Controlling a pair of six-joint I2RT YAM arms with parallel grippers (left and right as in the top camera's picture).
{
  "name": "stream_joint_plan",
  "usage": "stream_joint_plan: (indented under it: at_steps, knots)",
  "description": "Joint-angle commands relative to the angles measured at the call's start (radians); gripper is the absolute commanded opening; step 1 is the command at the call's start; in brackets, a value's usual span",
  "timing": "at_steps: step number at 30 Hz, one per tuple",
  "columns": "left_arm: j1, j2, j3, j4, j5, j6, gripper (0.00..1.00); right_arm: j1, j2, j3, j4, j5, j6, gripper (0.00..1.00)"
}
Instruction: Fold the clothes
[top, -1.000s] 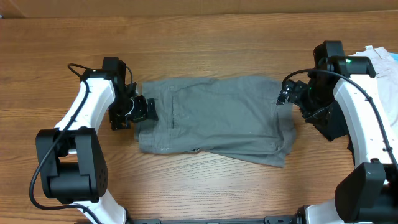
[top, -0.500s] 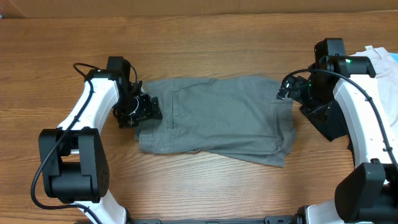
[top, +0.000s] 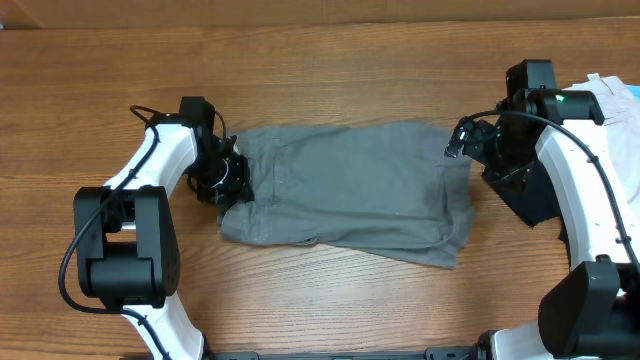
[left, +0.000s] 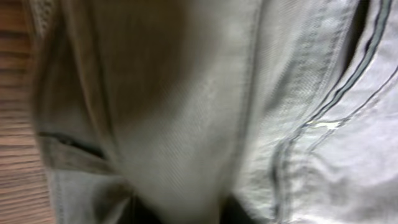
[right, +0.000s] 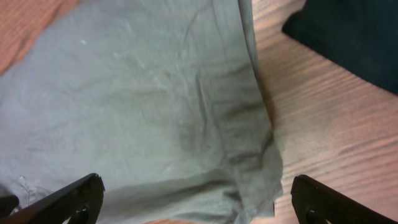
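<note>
While the right pincer (right: 196, 193) gapes, the shorts (right: 143, 106) lie beneath it.

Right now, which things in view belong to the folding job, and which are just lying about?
Job: grey shorts; left claw at one end of them; right claw, open, at the other.
Lying about: pale garment; black garment.

Beneath me lies a brown wooden table (top: 330, 300), with a crumpled cream-white garment (top: 620, 90) at its far right edge and a black garment (right: 348, 37) lying on it nearby.
</note>
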Motion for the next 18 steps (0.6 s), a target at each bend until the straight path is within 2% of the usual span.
stream_joint_plan:
  at_steps: [1,10,15,16,18]
  knots:
    - [-0.006,0.007,0.067,-0.010,0.005,0.021,0.04,0.002,-0.018,0.016,0.035,0.007,-0.003,1.00]
    - [-0.005,0.007,0.359,-0.162,-0.129,0.035,0.06,0.005,-0.003,0.009,0.190,0.005,-0.033,1.00]
    - [-0.005,0.007,0.396,-0.148,-0.132,0.036,0.10,0.017,0.040,-0.043,0.251,-0.063,-0.032,1.00]
    - [-0.005,0.008,0.396,-0.142,-0.137,0.036,0.13,0.023,0.053,-0.061,0.280,-0.092,-0.032,1.00]
    - [-0.005,0.009,0.395,-0.129,-0.185,0.035,0.25,0.036,0.079,-0.093,0.336,-0.144,-0.032,0.96]
